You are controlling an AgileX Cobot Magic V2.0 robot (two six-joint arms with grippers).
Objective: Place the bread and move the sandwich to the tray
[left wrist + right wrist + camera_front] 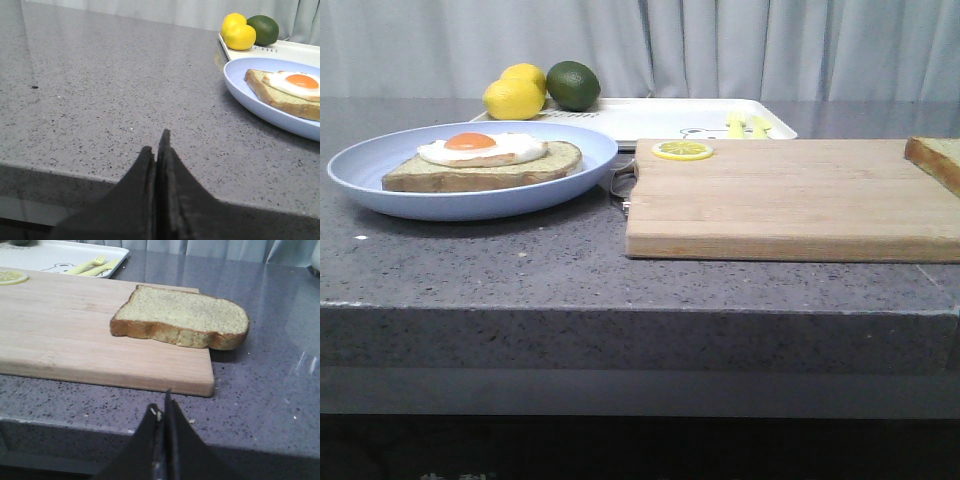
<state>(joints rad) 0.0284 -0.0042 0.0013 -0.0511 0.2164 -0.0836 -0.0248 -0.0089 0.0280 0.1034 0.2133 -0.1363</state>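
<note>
On my front camera the sandwich, toast topped with a fried egg, sat on the pale blue plate at the table's left. The plain bread lay on the right end of the wooden cutting board, overhanging its edge. The white tray stood behind, with two lemons, a lime and yellow cutlery on it. A lemon slice rested on the board's far corner. My left gripper had its fingers pressed together over bare countertop; my right gripper was likewise closed, empty, just short of the board
</note>
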